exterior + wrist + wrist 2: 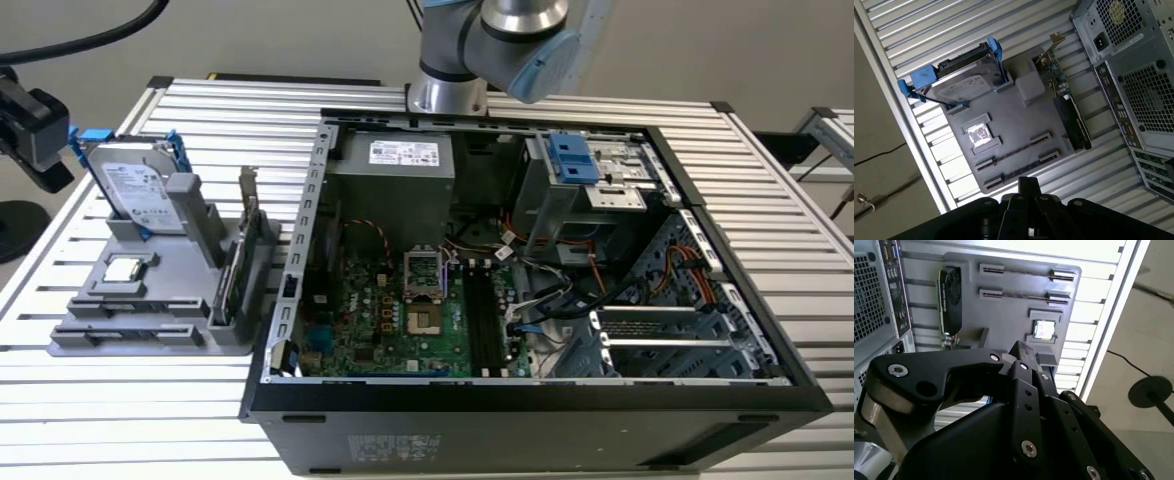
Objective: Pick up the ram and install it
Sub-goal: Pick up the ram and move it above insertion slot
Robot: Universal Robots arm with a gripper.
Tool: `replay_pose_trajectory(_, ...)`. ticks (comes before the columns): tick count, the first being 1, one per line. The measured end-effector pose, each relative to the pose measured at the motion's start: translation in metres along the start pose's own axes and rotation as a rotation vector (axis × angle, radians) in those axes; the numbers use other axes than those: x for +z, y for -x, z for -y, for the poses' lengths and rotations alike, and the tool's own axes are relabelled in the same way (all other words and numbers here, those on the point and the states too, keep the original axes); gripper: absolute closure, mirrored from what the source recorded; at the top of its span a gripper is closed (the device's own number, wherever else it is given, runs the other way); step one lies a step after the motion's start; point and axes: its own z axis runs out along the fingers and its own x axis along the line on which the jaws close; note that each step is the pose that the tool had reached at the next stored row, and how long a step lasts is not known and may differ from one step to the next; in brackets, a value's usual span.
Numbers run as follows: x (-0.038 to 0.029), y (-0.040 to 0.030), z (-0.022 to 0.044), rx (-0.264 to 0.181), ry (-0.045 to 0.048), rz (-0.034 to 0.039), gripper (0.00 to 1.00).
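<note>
Ram [1015, 150] sits on edge in gray tray [1024, 120] beside case [1124, 30], long axis pointing toward case. Your gripper [1027, 181] hangs above tray's near edge, fingers [1023, 187] closed together, empty; ram just ahead of tips.

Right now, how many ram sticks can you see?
2 ram sticks, both lying in the grey holder: one along its edge, the other beside it, nearer the square silver chip. More could be hidden inside the computer case.
</note>
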Motion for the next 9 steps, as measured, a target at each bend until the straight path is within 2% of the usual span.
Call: replay_pose_trajectory(9,-0.0001,0.0000,0.0000,0.048,-0.0003,0.0023,1.00)
